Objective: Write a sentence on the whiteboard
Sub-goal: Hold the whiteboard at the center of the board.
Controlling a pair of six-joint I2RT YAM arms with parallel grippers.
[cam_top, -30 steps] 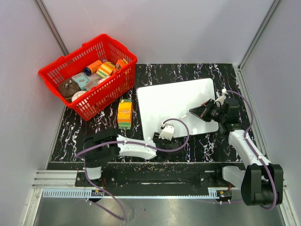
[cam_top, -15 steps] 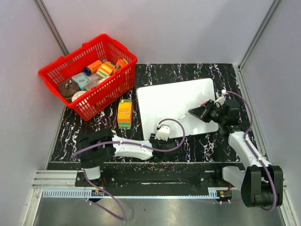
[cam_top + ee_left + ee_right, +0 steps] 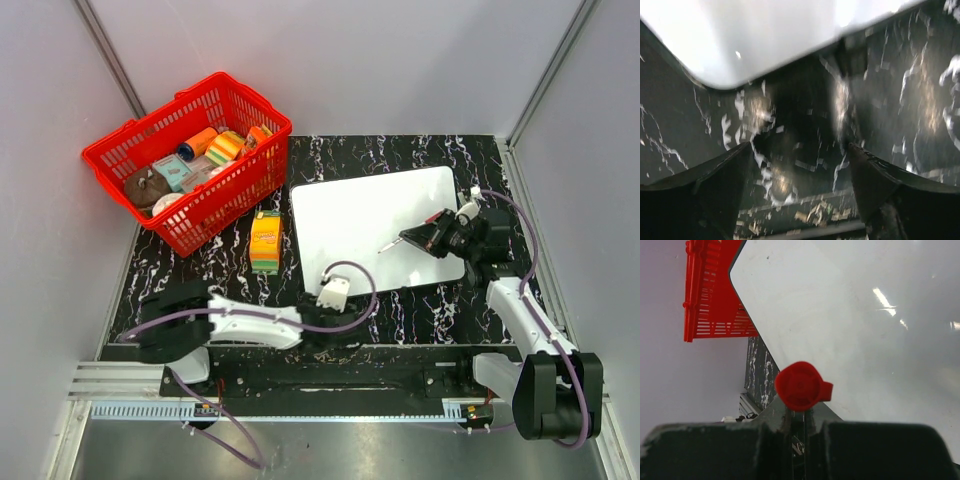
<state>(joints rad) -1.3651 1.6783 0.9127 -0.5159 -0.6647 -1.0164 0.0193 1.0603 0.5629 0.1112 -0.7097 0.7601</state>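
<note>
Nearest, low along the front edge of the black marbled table (image 3: 420, 160), the left pincer (image 3: 799, 147) is released: its jaws stand wide apart with only table showing between them. It points at the rounded near-left corner of the whiteboard (image 3: 350, 220), just short of the rim and not touching it.

Further in, the whiteboard lies flat and slightly askew in the middle of the table, and no writing shows on it. Over its right half the right pincer (image 3: 415, 238) is clenched on a marker (image 3: 800, 386). The wrist view looks straight onto the marker's round red end with its small clip tab. From above, the thin end reaches toward the board's middle. Whether that end touches the surface, and whether the cap is off, I cannot tell.

The step in hand looks like bringing the tip down for the first stroke. It would go best begun toward the board's far-left part, so the words have room. The marker should come down only until the tip just meets the surface, then move with light, even pressure. The board appears to lie loose, so a hard push could slide it. The free left pincer is well placed to steady that near corner.

Left of the board stands a small orange carton (image 3: 265, 240), and beyond it a red basket (image 3: 225, 195) of groceries.
</note>
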